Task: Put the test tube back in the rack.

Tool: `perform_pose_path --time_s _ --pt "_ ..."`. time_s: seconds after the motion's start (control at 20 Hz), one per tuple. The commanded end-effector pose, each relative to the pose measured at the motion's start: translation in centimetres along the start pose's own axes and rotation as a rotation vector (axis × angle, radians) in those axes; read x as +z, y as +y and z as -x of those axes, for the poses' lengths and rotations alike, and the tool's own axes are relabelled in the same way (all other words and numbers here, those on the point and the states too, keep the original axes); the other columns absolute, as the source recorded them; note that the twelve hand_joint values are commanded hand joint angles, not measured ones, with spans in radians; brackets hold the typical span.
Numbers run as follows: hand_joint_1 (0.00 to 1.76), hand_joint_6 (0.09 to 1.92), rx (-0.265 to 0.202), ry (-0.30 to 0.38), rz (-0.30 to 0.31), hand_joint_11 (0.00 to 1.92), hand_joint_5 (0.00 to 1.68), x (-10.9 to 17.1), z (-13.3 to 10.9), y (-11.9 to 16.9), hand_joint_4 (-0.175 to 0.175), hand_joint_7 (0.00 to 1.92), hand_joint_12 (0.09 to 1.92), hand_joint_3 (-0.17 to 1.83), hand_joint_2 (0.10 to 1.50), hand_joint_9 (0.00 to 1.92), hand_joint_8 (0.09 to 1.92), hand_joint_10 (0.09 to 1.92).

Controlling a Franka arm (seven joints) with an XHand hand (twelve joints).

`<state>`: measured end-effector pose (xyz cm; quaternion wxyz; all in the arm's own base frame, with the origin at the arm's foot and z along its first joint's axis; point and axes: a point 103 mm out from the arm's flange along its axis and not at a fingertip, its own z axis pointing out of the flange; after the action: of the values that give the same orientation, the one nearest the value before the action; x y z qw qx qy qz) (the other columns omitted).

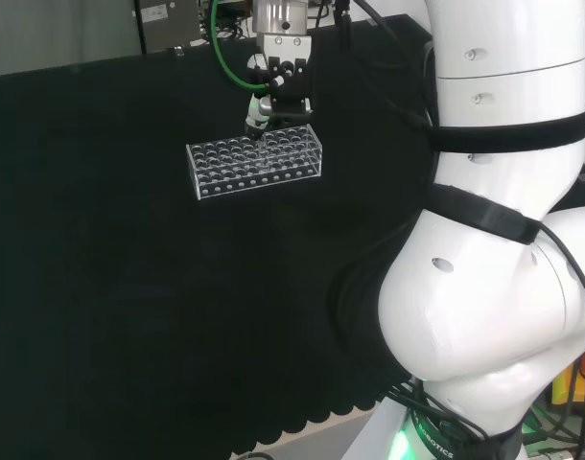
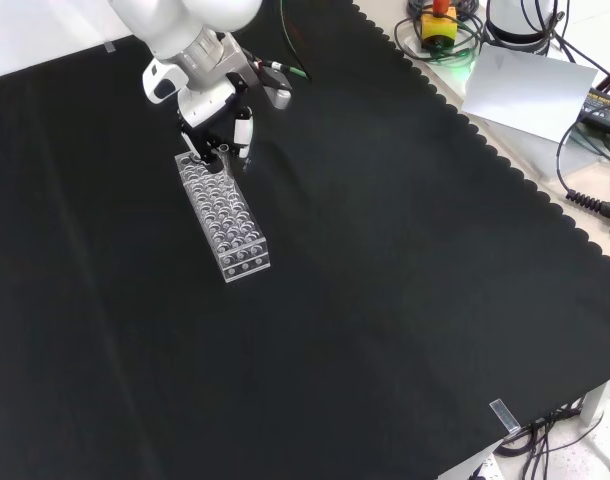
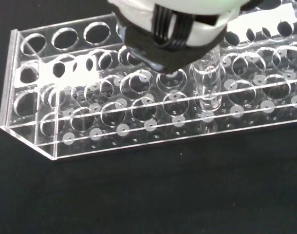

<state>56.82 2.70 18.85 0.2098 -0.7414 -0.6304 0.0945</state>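
Note:
A clear plastic rack (image 1: pixel 257 161) with rows of round holes lies on the black cloth. The hand (image 1: pixel 278 91) hangs right above its far side, fingers pointing down. In the front view the hand (image 2: pixel 220 100) is over the upper end of the rack (image 2: pixel 228 222), with its fingers (image 2: pixel 243 130) curled together. The wrist view shows a clear test tube (image 3: pixel 207 83) standing upright with its lower end inside a hole of the rack (image 3: pixel 36 141). The tube's top runs up under the hand (image 3: pixel 173 29), which pinches it.
Black cloth surrounds the rack on all sides. The arm's white links (image 1: pixel 494 240) fill the right of the head view. Beyond the cloth's scalloped edge, cables and a white sheet (image 2: pixel 525 90) lie at the front view's upper right.

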Motion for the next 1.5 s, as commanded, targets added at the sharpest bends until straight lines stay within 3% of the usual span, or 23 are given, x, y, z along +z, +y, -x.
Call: perform_pose_path --time_s 0.05,0.7,0.8,0.85,0.9,1.0,1.05,1.15,1.3,1.5 --pt "1.43 0.09 0.002 0.006 -0.011 1.24 1.49 0.6 0.0 -0.1 -0.175 1.86 0.9 0.29 0.77 1.49 0.15 0.15" --pt "1.43 0.09 0.013 0.05 -0.036 1.24 1.49 2.9 0.7 -0.2 -0.175 1.86 0.9 0.29 0.78 1.49 0.15 0.15" --pt "1.44 0.17 0.012 0.111 -0.084 1.22 1.48 2.9 0.9 -0.2 -0.175 1.62 0.93 0.54 0.64 1.52 0.4 0.09" --pt "1.36 0.25 0.006 0.122 -0.109 1.09 1.44 2.8 1.0 -0.1 -0.175 1.5 1.03 0.51 0.67 1.52 0.45 0.09" --pt "1.27 0.3 -0.001 0.127 -0.131 0.92 1.3 2.7 1.1 0.0 -0.14 1.31 1.15 0.52 0.66 1.46 0.53 0.09" --pt "1.11 0.32 -0.014 0.131 -0.151 0.57 0.84 2.3 1.1 0.2 -0.042 0.78 1.34 0.55 0.6 1.16 0.72 0.09" --pt "1.04 0.3 -0.016 0.126 -0.151 0.42 0.65 2.2 1.1 0.2 -0.01 0.54 1.41 0.53 0.58 0.99 0.78 0.09" --pt "0.96 0.24 -0.026 0.134 -0.142 0.21 0.45 1.8 0.9 0.2 0.022 0.23 1.51 0.49 0.58 0.74 0.84 0.09" --pt "0.93 0.18 -0.044 0.156 -0.124 0.08 0.38 1.1 0.7 0.0 0.035 0.05 1.56 0.46 0.6 0.58 0.88 0.09" --pt "0.91 0.15 -0.084 0.184 -0.086 0.04 0.37 -0.7 0.4 -1.0 0.039 0.0 1.57 0.44 0.6 0.53 0.88 0.09"
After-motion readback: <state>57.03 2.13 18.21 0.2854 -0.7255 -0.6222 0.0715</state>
